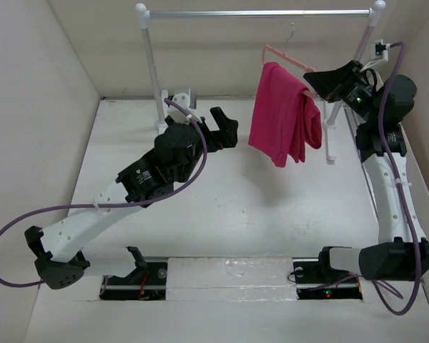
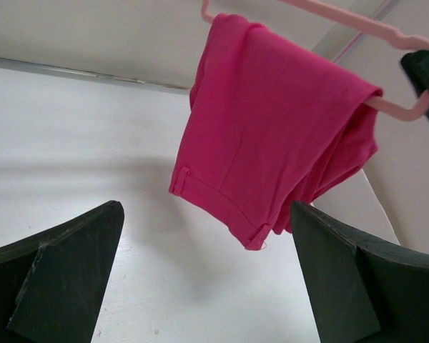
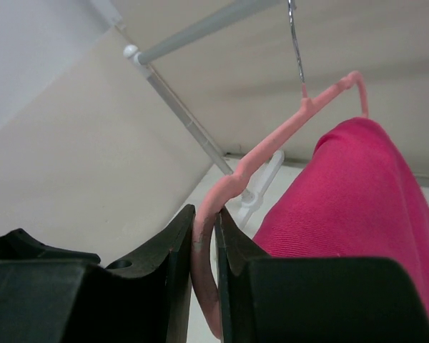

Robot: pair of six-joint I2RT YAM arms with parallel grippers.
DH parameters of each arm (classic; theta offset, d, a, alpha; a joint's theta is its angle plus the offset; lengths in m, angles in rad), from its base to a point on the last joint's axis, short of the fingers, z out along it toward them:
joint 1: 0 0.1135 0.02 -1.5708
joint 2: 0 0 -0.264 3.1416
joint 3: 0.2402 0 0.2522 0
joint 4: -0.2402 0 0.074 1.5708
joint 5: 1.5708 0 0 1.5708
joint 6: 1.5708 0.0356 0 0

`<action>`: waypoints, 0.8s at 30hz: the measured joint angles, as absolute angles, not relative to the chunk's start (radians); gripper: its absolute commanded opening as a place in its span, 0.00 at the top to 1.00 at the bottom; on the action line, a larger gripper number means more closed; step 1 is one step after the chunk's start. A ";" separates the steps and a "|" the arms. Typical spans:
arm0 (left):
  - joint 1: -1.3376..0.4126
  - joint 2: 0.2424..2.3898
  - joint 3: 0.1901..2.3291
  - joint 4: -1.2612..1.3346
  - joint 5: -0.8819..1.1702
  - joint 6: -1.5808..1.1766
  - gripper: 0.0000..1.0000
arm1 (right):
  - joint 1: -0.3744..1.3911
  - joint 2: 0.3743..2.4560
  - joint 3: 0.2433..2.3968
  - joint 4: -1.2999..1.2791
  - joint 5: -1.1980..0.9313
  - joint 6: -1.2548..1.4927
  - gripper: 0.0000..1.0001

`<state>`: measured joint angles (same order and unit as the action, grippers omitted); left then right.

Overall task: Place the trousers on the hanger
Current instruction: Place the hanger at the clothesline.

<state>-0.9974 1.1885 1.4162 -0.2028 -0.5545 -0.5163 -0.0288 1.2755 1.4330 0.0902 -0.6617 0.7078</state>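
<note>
Right pincer (image 3: 204, 223) clamped on hanger (image 3: 272, 143), left pincer (image 1: 225, 130) apart, empty; we fear trousers (image 3: 357, 207) beside the clamp slip off if it tilts.

trousers (image 1: 282, 118) over hanger (image 1: 282, 56), right tool (image 3: 204, 236) on hanger's end, left tool (image 1: 229, 130) apart

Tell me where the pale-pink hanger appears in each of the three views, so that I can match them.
Top external: hanger upper right of centre, below the silver bar, one end in the right gripper.
Left wrist: hanger in the top right corner.
Right wrist: hanger at centre, rising rightward from the clamped right gripper.
Shared landmark: the trousers draped over it, in all three.
</note>
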 measured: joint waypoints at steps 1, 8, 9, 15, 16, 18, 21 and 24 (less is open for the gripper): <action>-0.997 1.189 1.416 -0.203 -0.554 -0.514 0.01 | -0.040 1.269 1.444 0.090 -0.664 0.709 1.00; -0.997 1.208 1.417 -0.199 -0.544 -0.505 0.01 | -0.170 1.230 1.520 0.123 -0.688 0.713 1.00; -0.997 1.210 1.417 -0.199 -0.538 -0.505 0.01 | -0.189 1.230 1.528 0.134 -0.690 0.713 1.00; -0.997 1.219 1.417 -0.199 -0.531 -0.505 0.01 | -0.253 1.269 1.577 0.175 -0.712 0.719 1.00; -0.997 1.219 1.417 -0.199 -0.530 -0.505 0.01 | -0.262 1.283 1.583 0.189 -0.713 0.721 1.00; -0.997 1.220 1.417 -0.199 -0.530 -0.505 0.01 | -0.276 1.309 1.589 0.206 -0.712 0.724 1.00; -0.997 1.221 1.417 -0.199 -0.528 -0.506 0.01 | -0.290 1.349 1.589 0.231 -0.707 0.742 1.00; -0.997 1.224 1.417 -0.199 -0.524 -0.506 0.01 | -0.301 1.375 1.589 0.248 -0.695 0.757 1.00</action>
<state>-0.9974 1.2236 1.4166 -0.1989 -0.5236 -0.5064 -0.3012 1.3754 1.5894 0.2481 -0.6952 0.7574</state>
